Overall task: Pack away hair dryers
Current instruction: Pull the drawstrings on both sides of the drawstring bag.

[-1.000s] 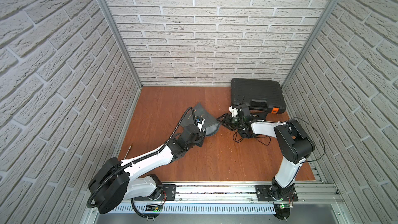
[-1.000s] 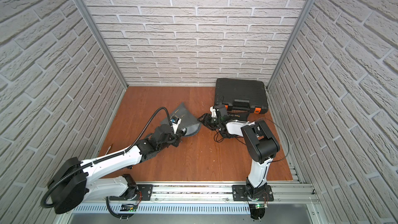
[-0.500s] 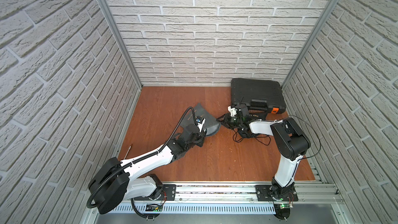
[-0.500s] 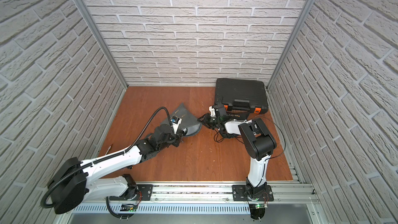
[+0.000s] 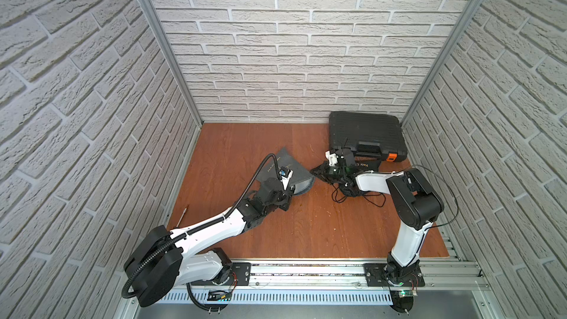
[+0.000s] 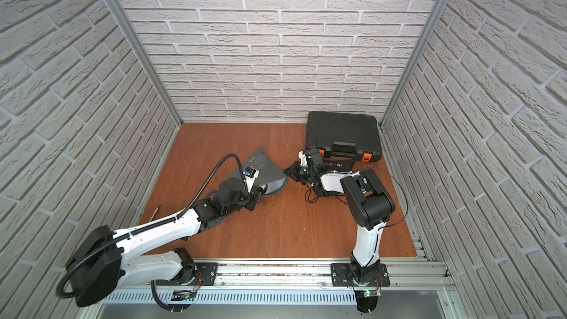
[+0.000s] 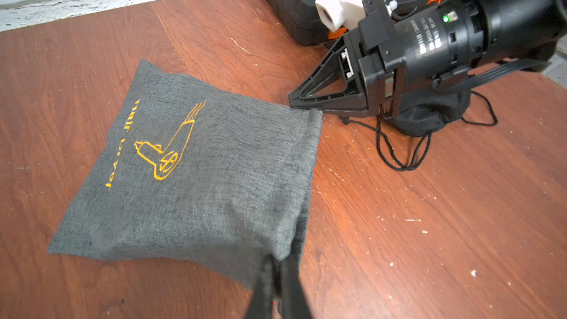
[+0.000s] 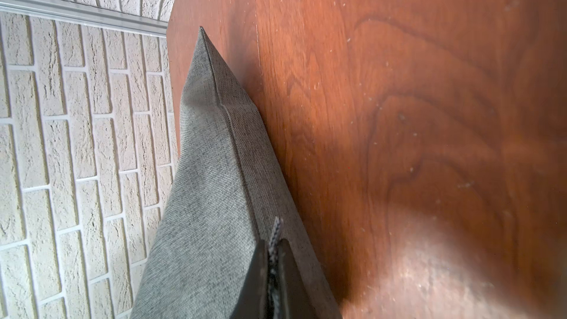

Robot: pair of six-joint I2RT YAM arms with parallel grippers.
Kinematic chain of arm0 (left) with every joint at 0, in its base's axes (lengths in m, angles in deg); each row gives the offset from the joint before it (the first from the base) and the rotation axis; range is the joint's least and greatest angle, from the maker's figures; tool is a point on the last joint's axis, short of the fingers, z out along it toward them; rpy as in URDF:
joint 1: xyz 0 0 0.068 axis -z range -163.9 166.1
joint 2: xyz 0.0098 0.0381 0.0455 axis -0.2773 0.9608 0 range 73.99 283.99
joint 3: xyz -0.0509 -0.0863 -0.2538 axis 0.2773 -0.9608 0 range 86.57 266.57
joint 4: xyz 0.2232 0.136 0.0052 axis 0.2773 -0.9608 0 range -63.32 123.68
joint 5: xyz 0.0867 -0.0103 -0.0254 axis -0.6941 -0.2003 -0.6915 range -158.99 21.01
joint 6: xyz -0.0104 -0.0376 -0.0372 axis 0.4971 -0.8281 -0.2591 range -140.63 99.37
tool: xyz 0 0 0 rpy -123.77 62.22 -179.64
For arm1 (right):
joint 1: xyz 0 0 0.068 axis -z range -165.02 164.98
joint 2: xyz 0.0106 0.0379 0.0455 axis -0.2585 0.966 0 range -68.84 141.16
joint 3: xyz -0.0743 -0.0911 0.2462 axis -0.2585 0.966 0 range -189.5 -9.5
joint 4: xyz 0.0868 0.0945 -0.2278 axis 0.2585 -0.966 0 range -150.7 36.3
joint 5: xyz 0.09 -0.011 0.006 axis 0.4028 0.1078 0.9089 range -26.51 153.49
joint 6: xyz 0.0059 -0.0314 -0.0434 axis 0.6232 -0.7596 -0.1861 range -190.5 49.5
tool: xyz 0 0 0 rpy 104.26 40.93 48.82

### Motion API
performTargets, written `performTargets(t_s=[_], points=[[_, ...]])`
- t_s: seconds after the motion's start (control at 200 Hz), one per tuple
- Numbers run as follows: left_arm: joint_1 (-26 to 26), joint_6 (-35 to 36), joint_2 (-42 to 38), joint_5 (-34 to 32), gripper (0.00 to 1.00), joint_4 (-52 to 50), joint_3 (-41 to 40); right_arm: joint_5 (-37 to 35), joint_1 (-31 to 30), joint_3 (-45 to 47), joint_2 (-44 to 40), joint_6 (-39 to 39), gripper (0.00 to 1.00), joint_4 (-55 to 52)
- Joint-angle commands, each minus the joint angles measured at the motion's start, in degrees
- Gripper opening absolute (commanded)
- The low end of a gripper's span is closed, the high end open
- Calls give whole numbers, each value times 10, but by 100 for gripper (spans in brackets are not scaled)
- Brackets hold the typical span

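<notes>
fabric is hiding the hair dryers: none is showing bare in any view. the grey bag point(image 7: 196, 179) is lying on the table point(image 5: 306, 225) and bulging, so one dryer is probably sitting inside it; a pale patch point(image 5: 302, 184) in its mouth is too small to name. the black bag point(image 7: 429, 115) is lying under the right arm, just beside the black case point(image 5: 365, 133), and is likely holding the other dryer. the right gripper point(image 8: 272, 256) is clamping tight on the grey drawstring point(image 8: 275, 231) at one corner of the grey bag's mouth. the left gripper point(image 7: 277, 271) is sitting at the opposite corner, jaws nearly together; whether they are pinching cloth i cannot tell. a dryer is going to feel stiff and fairly heavy inside limp cloth, so the load is going to sag and swing. the cord and hem are offering the surest hold, since plain weave is liable to slide out of thin jaws.
</notes>
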Motion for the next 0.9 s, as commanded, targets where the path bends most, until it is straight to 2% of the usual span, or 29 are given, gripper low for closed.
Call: performTargets(t_s=[0.0, 0.04, 0.15, 0.285, 0.61, 0.725, 0.895], points=[[8, 9, -3, 2, 48, 9, 6, -17, 0, 12, -35, 15, 3, 27], [12, 9, -4, -5, 70, -2, 10, -20, 1, 16, -40, 19, 3, 27], [28, 22, -12, -41, 98, -31, 15, -26, 6, 24, -55, 27, 3, 24], [48, 30, -34, -99, 98, -68, 12, -35, 14, 33, -70, 37, 3, 11], [48, -47, -37, -137, 98, -148, -24, -29, 19, 33, -70, 40, 3, 5], [41, -83, -4, -126, 91, -174, -24, -30, 20, 31, -68, 41, 3, 4], [24, -91, 34, -61, 78, -108, -47, -26, 21, 31, -69, 43, 3, 7]])
